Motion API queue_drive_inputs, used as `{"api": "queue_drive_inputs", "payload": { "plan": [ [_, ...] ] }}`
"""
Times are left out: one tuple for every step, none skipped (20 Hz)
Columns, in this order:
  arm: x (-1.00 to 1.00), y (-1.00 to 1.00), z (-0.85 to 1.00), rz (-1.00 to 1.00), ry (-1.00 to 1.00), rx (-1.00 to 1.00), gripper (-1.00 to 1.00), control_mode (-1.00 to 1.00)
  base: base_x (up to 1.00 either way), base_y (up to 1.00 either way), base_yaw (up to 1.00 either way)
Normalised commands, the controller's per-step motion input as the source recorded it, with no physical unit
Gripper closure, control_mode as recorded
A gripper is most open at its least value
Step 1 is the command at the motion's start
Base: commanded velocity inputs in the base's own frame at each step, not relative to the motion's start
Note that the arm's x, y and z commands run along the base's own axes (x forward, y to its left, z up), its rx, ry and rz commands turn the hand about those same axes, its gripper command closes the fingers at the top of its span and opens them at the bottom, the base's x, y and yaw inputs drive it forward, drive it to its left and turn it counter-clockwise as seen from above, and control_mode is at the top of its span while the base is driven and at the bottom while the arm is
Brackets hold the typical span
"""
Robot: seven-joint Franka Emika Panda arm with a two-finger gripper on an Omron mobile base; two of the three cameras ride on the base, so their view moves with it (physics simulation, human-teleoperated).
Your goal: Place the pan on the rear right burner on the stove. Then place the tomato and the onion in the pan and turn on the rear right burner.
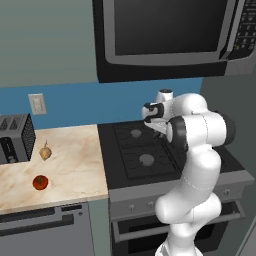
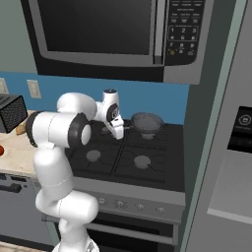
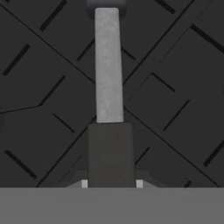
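The dark grey pan (image 2: 147,121) is over the back right of the black stove (image 2: 101,165), above the rear right burner (image 2: 164,132), which it mostly hides; I cannot tell whether it rests on the grate. Its long handle (image 3: 108,65) points left toward my gripper (image 2: 120,134). In the hand view my gripper (image 3: 111,183) is shut on the handle's dark end. The red tomato (image 1: 40,182) lies on the marble counter (image 1: 75,170) left of the stove, near the front edge. The tan onion (image 1: 45,152) sits a little behind it.
A toaster (image 1: 15,137) stands at the counter's far left. A microwave (image 2: 98,29) hangs low over the stove. The knobs (image 2: 120,203) line the silver front panel. A tall grey fridge (image 2: 221,147) walls off the right side.
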Motion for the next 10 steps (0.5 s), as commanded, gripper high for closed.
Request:
{"api": "queue_drive_inputs", "payload": {
  "plan": [
    [0.13, -0.08, -0.24, 0.0, 0.06, 0.03, 1.0, -1.0, 0.0, 0.0, 0.0],
    [0.11, -0.05, -0.29, 0.0, 0.06, 0.02, 1.0, -1.0, 0.0, 0.0, 0.0],
    [0.11, -0.04, -0.29, 0.0, 0.05, 0.02, 1.0, -1.0, 0.0, 0.0, 0.0],
    [0.11, -0.03, -0.3, 0.0, 0.04, 0.01, 1.0, -1.0, 0.0, 0.0, 0.0],
    [0.13, -0.01, -0.3, 0.0, 0.04, 0.01, 1.0, -1.0, 0.0, 0.0, 0.0],
    [0.14, 0.0, -0.28, 0.0, 0.03, 0.01, 1.0, -1.0, 0.0, 0.0, 0.0],
    [0.14, 0.0, -0.25, 0.0, 0.02, 0.0, 1.0, -1.0, 0.0, 0.0, 0.0],
    [0.17, 0.0, -0.23, 0.0, 0.02, 0.01, 1.0, -1.0, 0.0, 0.0, 0.0],
    [0.19, 0.0, -0.21, 0.0, 0.01, 0.0, 1.0, -1.0, 0.0, 0.0, 0.0],
    [0.19, 0.0, -0.21, 0.0, 0.0, 0.0, 1.0, -1.0, 0.0, 0.0, 0.0]
  ]
}}
